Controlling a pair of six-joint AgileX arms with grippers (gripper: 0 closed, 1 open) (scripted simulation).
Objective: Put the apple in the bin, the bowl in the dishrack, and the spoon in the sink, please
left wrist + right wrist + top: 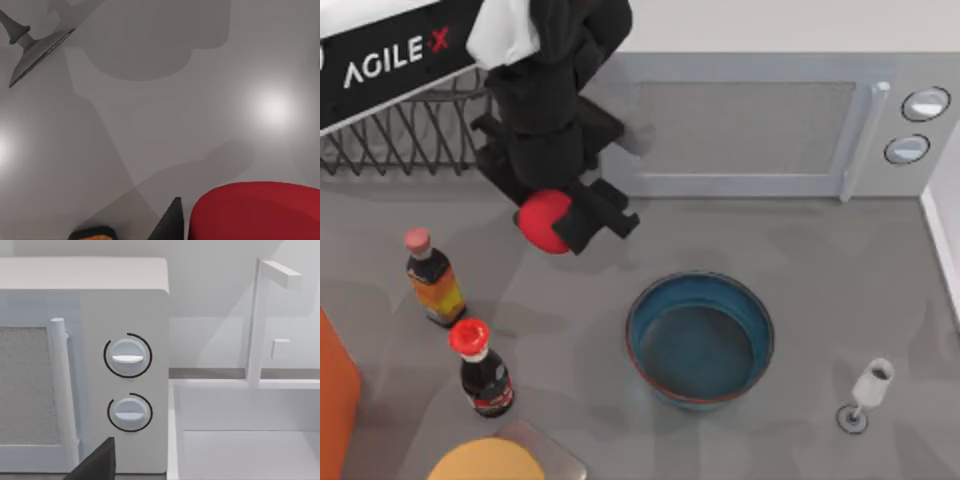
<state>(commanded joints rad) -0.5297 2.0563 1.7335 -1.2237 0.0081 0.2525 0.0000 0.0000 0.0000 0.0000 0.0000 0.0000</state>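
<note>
My left gripper (558, 224) is shut on the red apple (538, 217) and holds it above the table, in front of the black wire dishrack (405, 135) at the back left. In the left wrist view the apple (260, 212) sits beside one dark finger (170, 225). The teal bowl (700, 340) with its reddish rim stands upright right of centre, apart from the gripper. The white sink (240, 440) with its faucet (257, 320) lies beside the microwave, facing my right wrist camera. The spoon is out of view.
A microwave (740, 125) fills the back. Two bottles (432, 277) (483, 370) stand at the left, below the held apple. A wine glass (868, 392) stands at the front right. An orange body (335, 400) and a yellow round thing (485, 462) sit at the front left.
</note>
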